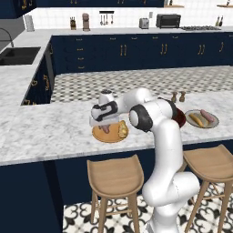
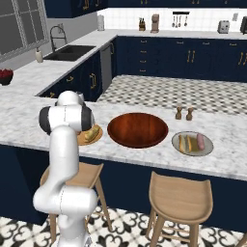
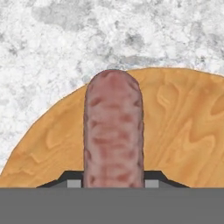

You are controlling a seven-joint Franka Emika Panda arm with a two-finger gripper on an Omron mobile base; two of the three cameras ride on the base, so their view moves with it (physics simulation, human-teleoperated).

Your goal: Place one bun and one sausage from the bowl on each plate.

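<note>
Pinkish-brown sausage [image 3: 113, 131] is sitting squeezed between the gripper's [image 3: 113, 180] two fingers, hanging just over the wooden plate [image 3: 183, 131] beside the bun [image 1: 123, 129], so this plate is getting one of each.

White glossy rounded arm segments, dark grey joint bands, black-fronted hand [image 1: 105, 129].

A: Counter layout, right base view?
B: Bowl [image 2: 137, 129] centre. Wood plate [image 2: 91, 136] at its 9 o'clock, bun [image 2: 92, 133] on it. Second plate [image 2: 192, 144] at the bowl's 4 o'clock, holding a bun [image 2: 180, 143] and sausage [image 2: 200, 141].
A: Hand view?
B: Sausage [image 3: 113, 131] over the wood plate, pointing 12 o'clock.
</note>
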